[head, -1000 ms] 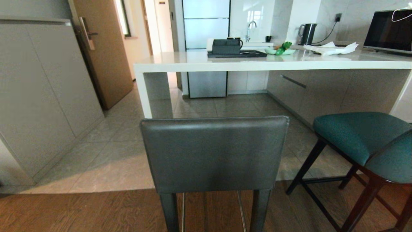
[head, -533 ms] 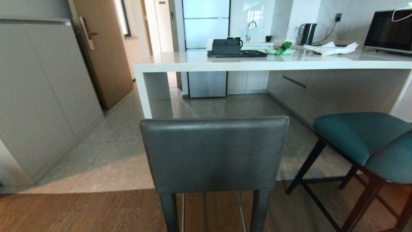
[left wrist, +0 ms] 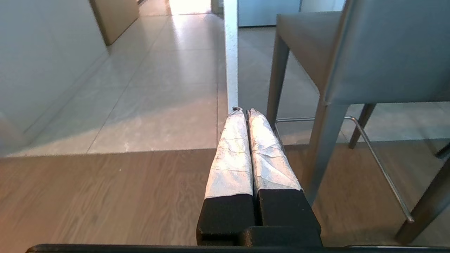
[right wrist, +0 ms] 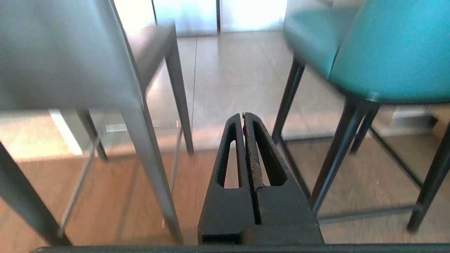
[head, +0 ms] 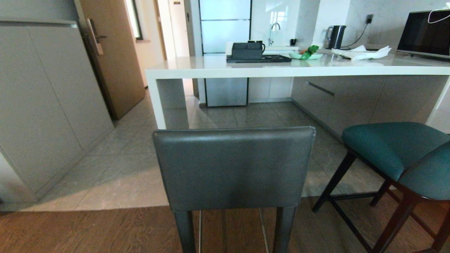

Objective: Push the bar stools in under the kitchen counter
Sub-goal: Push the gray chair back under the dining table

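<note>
**Both stools stand out from the counter, both claws pressed closed**

You are facing the long glossy white kitchen counter [head: 281, 71], its thick slab top running across the head view with a white side panel dropping to the pale floor tiles [head: 116, 175] at its left end. The space beneath the top is open, and neither stool sits under it.

Directly in front of you stands the grey leather bar stool with the square low back [head: 233, 168]; its back panel faces you and its rear legs rest on the brown wood flooring [head: 88, 228], near the seam with the tiles. To your right is the teal leather bar stool with the curved back and dark wooden legs [head: 397, 149], turned at an angle, well clear of the counter edge.

On the counter top you can see a black tray holding a dark box [head: 258, 55] and crumpled white paper [head: 362, 53].

Neither arm shows in the head view. The left gripper [left wrist: 244, 112] hangs low, just beside the grey stool's rear leg (not touching it), its white-wrapped fingers [left wrist: 232, 154] pressed together on nothing. The right gripper [right wrist: 243, 115] sits low between the two stools, its black fingers [right wrist: 262, 154] likewise closed and empty
</note>
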Tool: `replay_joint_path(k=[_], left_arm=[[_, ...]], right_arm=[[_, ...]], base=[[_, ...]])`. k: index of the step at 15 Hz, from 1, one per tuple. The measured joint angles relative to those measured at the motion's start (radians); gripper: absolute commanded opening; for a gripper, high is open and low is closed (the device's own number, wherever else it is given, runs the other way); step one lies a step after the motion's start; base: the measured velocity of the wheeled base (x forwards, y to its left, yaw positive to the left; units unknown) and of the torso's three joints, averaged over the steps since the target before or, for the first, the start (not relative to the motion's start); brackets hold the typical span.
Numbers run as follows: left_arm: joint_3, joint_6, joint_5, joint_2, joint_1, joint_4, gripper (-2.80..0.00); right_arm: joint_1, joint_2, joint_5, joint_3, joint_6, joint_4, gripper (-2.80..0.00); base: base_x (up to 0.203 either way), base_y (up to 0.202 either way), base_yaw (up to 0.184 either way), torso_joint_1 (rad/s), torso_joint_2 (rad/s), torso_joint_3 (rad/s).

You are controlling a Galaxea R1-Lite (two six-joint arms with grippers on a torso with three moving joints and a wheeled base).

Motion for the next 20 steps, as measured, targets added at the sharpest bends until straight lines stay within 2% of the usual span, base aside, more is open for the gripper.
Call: replay_joint_path(k=[3,6,10,15,17,20], left_arm=[[-0.085,-0.026,-0.032,0.052,0.0,-0.008,-2.8],[-0.165,-0.053,-0.044,0.252,-0.004,-0.135,-2.8],[-0.206,-0.067,-0.05,0.639,-0.012,-0.462,-2.8],[-0.217,-0.091,-0.048,1.103,-0.07,-0.908,-2.8],[-0.217,-0.114,-0.048,1.251,-0.096,-1.038,-2.8],[-0.213,-0.134,-0.043,1.461,-0.13,-1.24,-2.8]], right_arm=[[0.001,0.125,-0.002,-0.131,0.026,-0.003,-2.8],[0.003,0.312,-0.001,-0.239,0.038,-0.087,-2.8],[0.006,0.543,0.028,-0.295,0.043,-0.285,-2.8],[0.009,0.724,0.215,-0.302,0.1,-0.392,-2.8],[0.009,0.804,0.232,-0.294,0.103,-0.476,-2.8],[0.005,0.951,0.211,-0.29,0.1,-0.649,-2.8]], base=[[0.0,0.0,0.0,0.0,0.0,0.0],[0.0,0.0,0.0,0.0,0.0,0.0],[0.0,0.0,0.0,0.0,0.0,0.0],[0.0,0.0,0.0,0.0,0.0,0.0],[0.0,0.0,0.0,0.0,0.0,0.0],[0.0,0.0,0.0,0.0,0.0,0.0]])
